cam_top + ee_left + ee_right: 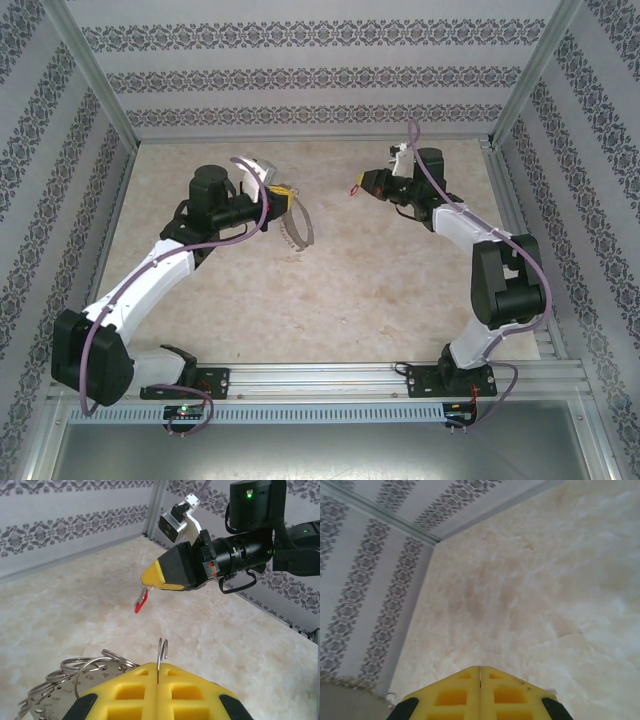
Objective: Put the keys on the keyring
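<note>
Left jaws first: they're clamped shut on the large thin silvery keyring loop fringed with little metal rings [75, 675]. In the left wrist view one of its little metal rings pokes straight up from between the yellow pads [145, 672], and the rest of the loop flops off to one side.

The right jaws are closed on the small key with a bright red plastic head [141, 601], pinched right at the tip so the red head dangles below. The key hangs in the air above the pale marbled desk [60, 605], facing that little ring but well apart from it.

I reckon the step in hand is the threading. My tip: line the key's hole up with the little ring first, then come in slow and straight. The loop looks floppy, so a sideways nudge would probably just push it away. Can't make out the hole from here tbh.
</note>
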Available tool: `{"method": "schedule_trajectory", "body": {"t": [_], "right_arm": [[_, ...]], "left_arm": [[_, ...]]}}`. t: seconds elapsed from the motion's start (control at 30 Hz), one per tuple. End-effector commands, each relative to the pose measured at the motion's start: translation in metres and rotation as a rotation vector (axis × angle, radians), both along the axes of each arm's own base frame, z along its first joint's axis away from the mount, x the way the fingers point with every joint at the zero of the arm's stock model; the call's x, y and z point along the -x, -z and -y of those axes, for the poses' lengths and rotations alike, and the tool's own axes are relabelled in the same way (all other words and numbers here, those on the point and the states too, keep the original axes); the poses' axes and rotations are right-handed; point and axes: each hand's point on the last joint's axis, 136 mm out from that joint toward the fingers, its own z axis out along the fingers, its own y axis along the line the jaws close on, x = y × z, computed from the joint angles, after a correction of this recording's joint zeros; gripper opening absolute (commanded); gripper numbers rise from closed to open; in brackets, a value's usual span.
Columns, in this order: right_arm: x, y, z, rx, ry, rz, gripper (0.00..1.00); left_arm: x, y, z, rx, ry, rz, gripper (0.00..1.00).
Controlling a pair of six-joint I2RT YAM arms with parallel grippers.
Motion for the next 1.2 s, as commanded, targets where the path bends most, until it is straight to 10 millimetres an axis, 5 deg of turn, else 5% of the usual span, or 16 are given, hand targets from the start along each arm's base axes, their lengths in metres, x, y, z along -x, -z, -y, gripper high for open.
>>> {"method": "schedule_trajectory", "body": {"t": [0.0,0.3,0.7,1.17], "right_arm": [[0.019,-0.046,-0.011,-0.066,-0.135,0.172,0.00],[0.060,-0.093,-0.014,-0.079,-0.262,0.379,0.00],[0.109,-0.128,-0.012,-0.052,-0.284,0.551,0.00],[0.144,-0.137,-0.048,-0.051,-0.426,0.625,0.00]], "left_arm": [[0.006,-0.021,0.019,0.004,0.127,0.089,0.00],[0.007,-0.024,0.050,-0.049,0.282,0.089,0.00],[0.023,-0.032,0.070,-0.060,0.396,0.106,0.00],[0.033,-0.035,0.078,-0.049,0.455,0.082,0.00]]}}
